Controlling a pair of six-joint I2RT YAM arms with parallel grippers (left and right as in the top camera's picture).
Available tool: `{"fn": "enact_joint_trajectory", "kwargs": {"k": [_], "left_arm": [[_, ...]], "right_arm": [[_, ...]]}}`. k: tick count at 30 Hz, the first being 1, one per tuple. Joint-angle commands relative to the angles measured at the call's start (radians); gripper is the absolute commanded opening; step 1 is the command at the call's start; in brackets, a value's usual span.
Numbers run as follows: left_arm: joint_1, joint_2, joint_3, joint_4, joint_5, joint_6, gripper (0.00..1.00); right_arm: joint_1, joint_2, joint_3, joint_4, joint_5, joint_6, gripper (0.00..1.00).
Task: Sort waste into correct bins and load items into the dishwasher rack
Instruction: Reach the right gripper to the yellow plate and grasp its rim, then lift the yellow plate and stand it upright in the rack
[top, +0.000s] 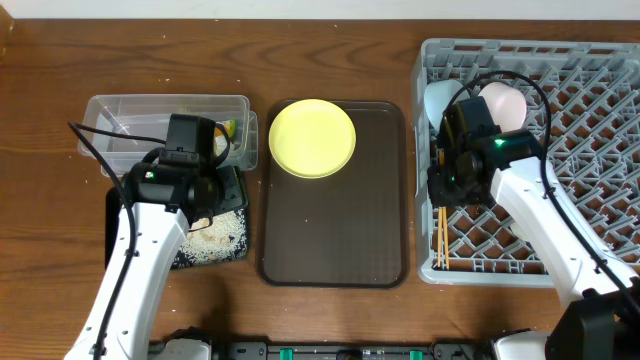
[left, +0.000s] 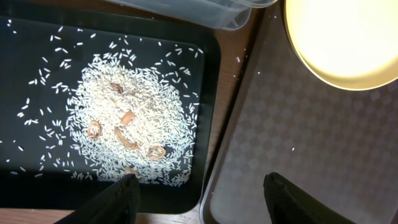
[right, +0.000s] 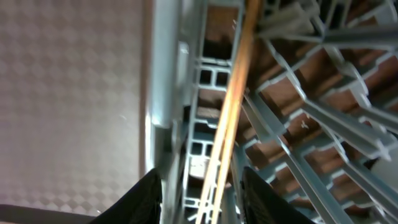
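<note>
My left gripper (top: 207, 207) (left: 199, 200) is open and empty, well above the right side of the black tray (top: 238, 182) (left: 31, 180), which holds a heap of white rice scraps (top: 215, 236) (left: 130, 112). The clear tub (top: 110, 108) behind it holds a green-and-orange wrapper (top: 229, 128). The yellow plate (top: 312, 137) (left: 348, 37) lies on the brown serving tray. My right gripper (top: 450, 192) (right: 202, 199) is open, its fingers either side of the chopsticks (top: 441, 236) (right: 233, 93) lying in the grey rack (top: 600, 120) (right: 292, 106). A light-blue bowl (top: 441, 100) and a pinkish-white bowl (top: 507, 105) stand in the rack. The cup is out of view.
The dark-brown serving tray (top: 335, 230) (left: 280, 124) lies between the black tray and the rack, bare apart from the plate at its far end. A few brown bits sit in the rice. Wooden table surrounds everything.
</note>
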Motion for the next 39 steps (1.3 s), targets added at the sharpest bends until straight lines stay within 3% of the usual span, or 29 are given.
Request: {"fn": "enact_joint_trajectory", "kwargs": {"k": [1,6,13,25,27,29,32,34,39], "left_arm": [[0.002,0.002,0.008,0.0,-0.005,0.006,0.67],[0.002,0.002,0.008,0.001,-0.005,0.006,0.67],[0.002,0.002,0.008,0.0,-0.005,0.006,0.67],[0.002,0.002,0.008,-0.001,-0.005,0.006,0.67],[0.002,0.002,0.008,0.0,-0.005,0.006,0.67],[0.002,0.002,0.008,0.0,-0.005,0.006,0.67],[0.002,0.002,0.008,0.0,-0.005,0.006,0.67],[0.002,0.002,0.008,0.0,-0.005,0.006,0.67],[0.002,0.002,0.008,0.0,-0.005,0.006,0.67]], "right_arm": [[0.008,-0.019,0.054,0.04,-0.058,0.008,0.41],[0.031,-0.028,0.09,0.249,-0.146,0.008,0.41],[0.137,0.035,0.089,0.565,-0.115,0.008,0.56],[0.246,0.394,0.089,0.75,-0.03,0.149,0.58],[0.252,0.436,0.089,0.75,-0.031,0.175,0.56],[0.257,0.474,0.089,0.747,-0.031,0.194,0.44],[0.262,0.503,0.089,0.721,-0.034,0.212,0.16],[0.262,0.5,0.089,0.701,-0.034,0.211,0.03],[0.246,0.441,0.089,0.661,-0.033,0.211,0.01]]}}
